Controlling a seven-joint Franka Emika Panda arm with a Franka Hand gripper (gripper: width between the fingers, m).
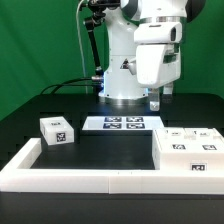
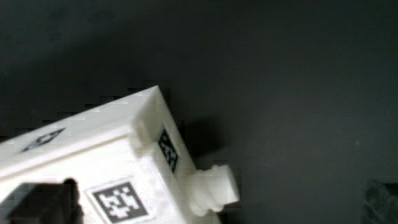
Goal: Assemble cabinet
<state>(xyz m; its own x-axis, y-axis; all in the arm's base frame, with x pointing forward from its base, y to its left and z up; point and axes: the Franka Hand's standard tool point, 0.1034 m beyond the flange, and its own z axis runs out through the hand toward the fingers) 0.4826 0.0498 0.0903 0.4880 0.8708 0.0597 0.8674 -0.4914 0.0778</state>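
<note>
While we are looking through the exterior view, cabinet body (image 1: 190,150): we are seeing it lying at the exterior view's right, against the front border rail (image 1: 100,172), with its tags facing up.
Small white block (image 1: 57,130): it is sitting alone at the exterior view's left, well apart from the body, with the marker board (image 1: 120,124) lying between them.
Gripper (image 1: 160,100): it is hanging above the black table (image 1: 30,125), near the body's far corner, carrying nothing we can make out; its fingers are fully parted.
Wrist view, cabinet body (image 2: 98,150): we are judging this white tagged corner to be the body; a round stub (image 2: 217,190) is sticking out of one side, and dark finger tips are showing at the bottom corners.
Handling: we are expecting stiff, light, smooth plastic, likely to slide or twist under a loose pinch.
Hold: we are favouring two flat opposite faces, or a wall narrow enough for the jaws, keeping off the stub and the tags.
</note>
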